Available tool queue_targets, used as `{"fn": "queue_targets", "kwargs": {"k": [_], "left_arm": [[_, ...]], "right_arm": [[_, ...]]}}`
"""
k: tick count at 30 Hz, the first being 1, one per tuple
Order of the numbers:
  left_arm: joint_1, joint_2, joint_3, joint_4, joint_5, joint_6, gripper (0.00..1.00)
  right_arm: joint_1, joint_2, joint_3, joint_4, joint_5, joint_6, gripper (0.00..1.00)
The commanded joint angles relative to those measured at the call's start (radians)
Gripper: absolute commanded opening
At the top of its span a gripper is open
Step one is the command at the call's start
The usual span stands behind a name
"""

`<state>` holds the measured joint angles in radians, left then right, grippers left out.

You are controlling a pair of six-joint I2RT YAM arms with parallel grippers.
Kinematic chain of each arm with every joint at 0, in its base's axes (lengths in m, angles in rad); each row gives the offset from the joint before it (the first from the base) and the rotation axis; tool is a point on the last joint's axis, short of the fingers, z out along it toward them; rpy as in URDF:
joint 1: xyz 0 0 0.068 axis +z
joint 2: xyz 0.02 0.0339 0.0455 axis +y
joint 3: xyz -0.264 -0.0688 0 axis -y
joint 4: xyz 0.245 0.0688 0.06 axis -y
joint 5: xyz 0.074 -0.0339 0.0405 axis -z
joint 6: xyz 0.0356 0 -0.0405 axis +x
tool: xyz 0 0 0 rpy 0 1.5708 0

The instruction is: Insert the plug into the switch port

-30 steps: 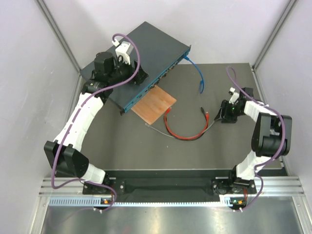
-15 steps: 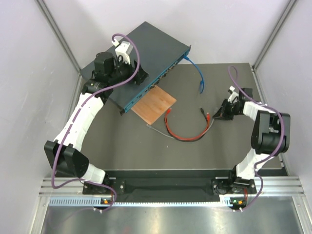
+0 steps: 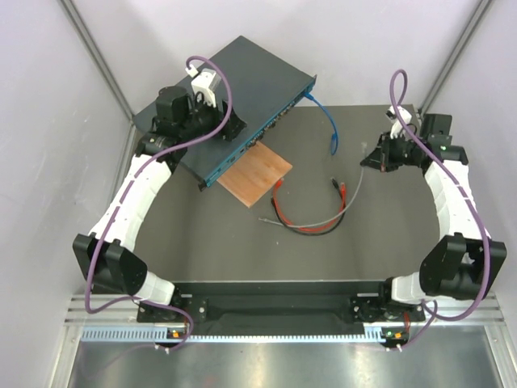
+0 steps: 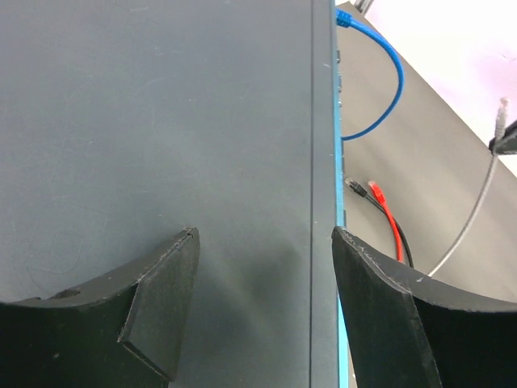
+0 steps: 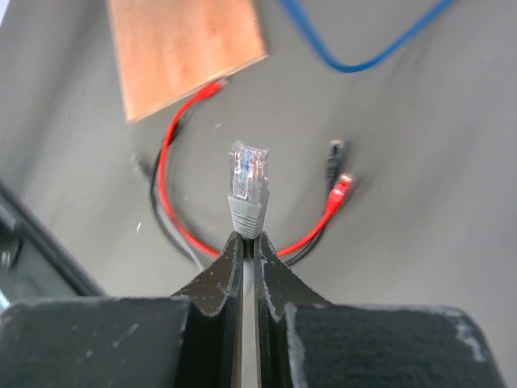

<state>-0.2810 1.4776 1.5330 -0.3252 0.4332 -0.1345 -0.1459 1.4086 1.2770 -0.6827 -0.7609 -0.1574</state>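
Desk (image 3: 202, 242): dark mat, arms mounted at the near edge.

Switch (image 3: 258, 77): lies flat at the far left corner, skewed, with its teal socket edge facing the middle of the desk. A blue cable (image 3: 327, 121) meets the right end of that edge; whether it is seated in a socket, cannot tell.

Wooden board (image 3: 256, 174): flat on the desk just in front of the switch's socket edge.

Left fingers (image 4: 161, 283): spread wide over the switch's top near the front edge, nothing between them. Contact with the lid not clear. Likely there to brace the box.

Loose cables mid-desk: red cable (image 3: 279, 212) and black cable (image 5: 335, 149) looped together. A grey cable (image 3: 323, 218) runs from that loop up to the right arm.

Right fingers (image 5: 222, 279): pressed together on the grey boot of the plug (image 5: 248, 182). Its clear tip sticks out past the fingertips. Plug is held up off the desk at the far right, well apart from the switch.

Progress, my reading: pick-up done, insertion not yet begun. Left to do: carry the plug across to the teal edge, line it up with a free socket, push it home.
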Motion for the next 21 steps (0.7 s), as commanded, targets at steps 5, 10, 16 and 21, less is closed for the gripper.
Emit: {"fn": "queue_targets", "kwargs": {"k": [5,10,16,21], "left_arm": [[0.005,-0.077,0.023,0.081,0.146,0.003,0.72],[-0.001,-0.074,0.058,0.155,0.309,-0.042,0.72],[-0.021,-0.040,0.104,0.195,0.392,-0.057,0.72],[-0.069,-0.020,0.096,0.244,0.483,-0.080,0.72]], "right_arm": [[0.009,-0.056,0.180,-0.314,-0.213,-0.355,0.00],[0.069,0.012,0.436,-0.548,-0.223,-0.551,0.00],[0.260,0.027,0.547,-0.592,-0.030,-0.657,0.00],[0.391,-0.046,0.498,-0.473,0.102,-0.613,0.00]]}}
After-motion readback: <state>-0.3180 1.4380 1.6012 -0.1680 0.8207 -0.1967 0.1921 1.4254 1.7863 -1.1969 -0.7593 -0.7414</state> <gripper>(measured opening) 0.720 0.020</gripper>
